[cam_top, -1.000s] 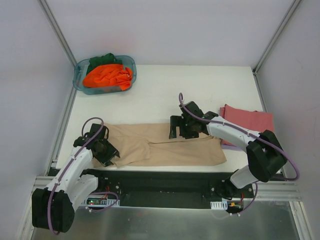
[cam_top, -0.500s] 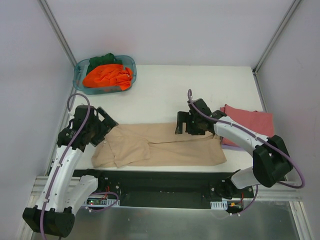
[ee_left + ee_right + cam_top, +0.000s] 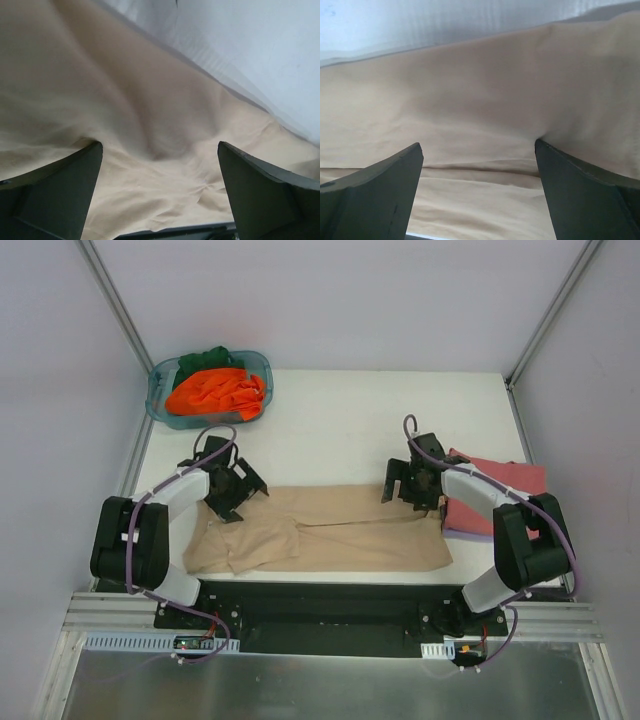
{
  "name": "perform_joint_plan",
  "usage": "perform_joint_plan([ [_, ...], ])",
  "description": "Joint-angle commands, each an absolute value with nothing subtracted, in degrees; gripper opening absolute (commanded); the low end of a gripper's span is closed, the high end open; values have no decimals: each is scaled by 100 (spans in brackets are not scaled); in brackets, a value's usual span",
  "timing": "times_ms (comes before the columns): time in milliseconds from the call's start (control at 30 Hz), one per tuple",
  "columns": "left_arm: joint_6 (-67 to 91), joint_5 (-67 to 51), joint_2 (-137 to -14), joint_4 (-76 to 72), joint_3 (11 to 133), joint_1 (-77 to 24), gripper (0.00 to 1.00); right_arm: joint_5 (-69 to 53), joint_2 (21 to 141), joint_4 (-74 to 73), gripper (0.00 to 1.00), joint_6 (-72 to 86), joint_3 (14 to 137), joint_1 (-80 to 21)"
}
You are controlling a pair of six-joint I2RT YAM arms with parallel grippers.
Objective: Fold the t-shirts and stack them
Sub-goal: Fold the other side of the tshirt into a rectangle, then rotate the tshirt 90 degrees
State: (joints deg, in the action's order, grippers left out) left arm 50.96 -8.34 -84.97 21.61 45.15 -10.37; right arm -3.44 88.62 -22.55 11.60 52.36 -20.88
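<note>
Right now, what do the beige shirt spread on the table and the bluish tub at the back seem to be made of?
Tan t-shirt: soft, matte cloth, probably cotton knit. It lies limp with shallow wrinkles and no shine.
Teal tub: thin, glossy, see-through plastic. The orange shirt inside shows through its wall.

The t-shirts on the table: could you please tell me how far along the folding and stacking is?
Done: one dusty red t-shirt lies folded at the right. In hand: the tan-beige t-shirt lies as a long band, open left fingers and right fingers over its far edge. Left: the bright orange t-shirt and dark green t-shirt, crumpled in the teal plastic tub.
</note>
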Motion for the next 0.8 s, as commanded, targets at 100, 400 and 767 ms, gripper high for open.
perform_joint_plan([
  [100, 4878, -203, -8877, 2144, 4491, -466, 99, -562, 8833, -2250, 96, 967, 5037, -1916],
  [400, 4439, 184, -9395, 2337, 5202, 166, 99, -1371, 8456, -1898, 96, 1309, 4255, -2275],
  [767, 4263, 159, -9931, 2487, 6099, 352, 99, -642, 7294, -2286, 96, 941, 4886, -2707],
])
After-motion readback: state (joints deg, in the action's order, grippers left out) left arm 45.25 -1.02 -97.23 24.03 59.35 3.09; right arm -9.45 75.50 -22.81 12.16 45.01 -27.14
